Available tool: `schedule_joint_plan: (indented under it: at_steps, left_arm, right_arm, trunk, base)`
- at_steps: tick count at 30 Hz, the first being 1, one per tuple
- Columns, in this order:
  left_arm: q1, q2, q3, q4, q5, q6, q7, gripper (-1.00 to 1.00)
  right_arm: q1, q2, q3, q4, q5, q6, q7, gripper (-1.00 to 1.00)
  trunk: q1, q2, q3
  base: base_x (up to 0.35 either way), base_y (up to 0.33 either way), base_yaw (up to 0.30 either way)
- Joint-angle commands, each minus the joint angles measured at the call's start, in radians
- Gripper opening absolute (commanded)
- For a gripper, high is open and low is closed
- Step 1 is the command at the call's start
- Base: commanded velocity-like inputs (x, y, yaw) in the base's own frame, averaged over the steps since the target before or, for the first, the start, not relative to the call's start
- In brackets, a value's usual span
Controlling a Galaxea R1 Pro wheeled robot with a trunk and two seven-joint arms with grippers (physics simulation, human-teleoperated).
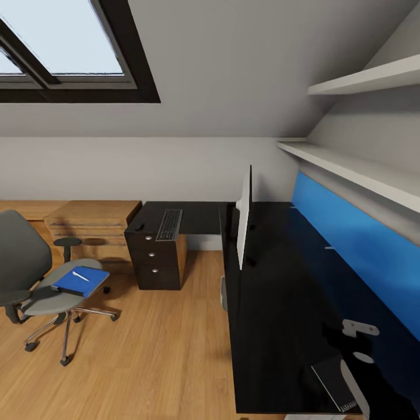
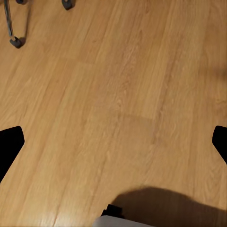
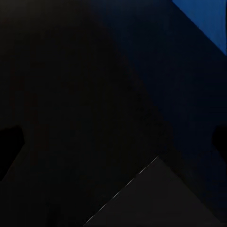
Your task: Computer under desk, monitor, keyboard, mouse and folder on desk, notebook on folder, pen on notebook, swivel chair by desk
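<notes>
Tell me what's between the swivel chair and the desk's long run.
Bare wood floor separates swivel chair from desk, seen in the head view.

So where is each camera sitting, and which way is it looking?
Head view: high up, looking down over the matte black desk, grey swivel chair and blue folder.
Left wrist view: near the left fingers, facing the wooden floor.
Right wrist view: close above the desk's black top and the dark notebook.
Shared: the head and right wrist views show the desk and notebook.
</notes>
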Motion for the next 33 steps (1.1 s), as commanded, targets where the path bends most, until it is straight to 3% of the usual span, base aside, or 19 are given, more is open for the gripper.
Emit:
schedule_joint_plan:
  at_steps: [1, 5, 12, 15, 22, 25, 33]
  left_arm:
    - [0.000, 0.000, -0.002, -0.002, 0.008, 0.002, 0.005, 1.00]
    - [0.000, 0.000, -0.002, -0.002, 0.008, 0.002, 0.005, 1.00]
    - [0.000, -0.001, -0.002, -0.002, 0.008, 0.002, 0.005, 1.00]
    - [0.000, -0.001, -0.003, -0.002, 0.008, 0.001, 0.005, 1.00]
    - [0.000, -0.001, -0.003, -0.004, 0.008, 0.001, 0.005, 1.00]
    - [0.000, -0.001, -0.004, -0.013, 0.009, 0.000, 0.004, 1.00]
    - [0.000, -0.001, -0.002, -0.085, 0.012, -0.001, 0.004, 1.00]
  right_arm:
    - [-0.009, -0.001, 0.002, 0.019, 0.000, -0.010, -0.005, 1.00]
    - [-0.033, -0.004, 0.002, 0.080, 0.033, -0.063, -0.002, 1.00]
    - [-0.043, -0.022, 0.002, 0.126, 0.042, -0.085, 0.008, 1.00]
    - [-0.081, -0.052, 0.001, 0.216, 0.038, -0.106, 0.054, 1.00]
    - [-0.164, -0.081, 0.000, 0.392, 0.036, -0.171, 0.120, 1.00]
    - [-0.209, -0.099, 0.000, 0.490, 0.034, -0.193, 0.184, 1.00]
    - [-0.223, -0.105, 0.000, 0.517, 0.034, -0.195, 0.213, 1.00]
  trunk:
    - [0.001, -0.002, -0.002]
    - [0.001, -0.002, -0.002]
    - [0.001, -0.002, -0.002]
    - [0.001, -0.002, -0.002]
    - [0.001, -0.002, -0.002]
    - [0.001, -0.002, -0.002]
    - [0.012, -0.023, -0.011]
  base:
    - [0.005, -0.001, 0.000]
    - [0.003, -0.001, 0.000]
    - [0.000, 0.000, 0.000]
    - [0.000, 0.000, 0.000]
    - [0.000, 0.000, 0.000]
    - [0.000, 0.000, 0.000]
    - [0.000, 0.000, 0.000]
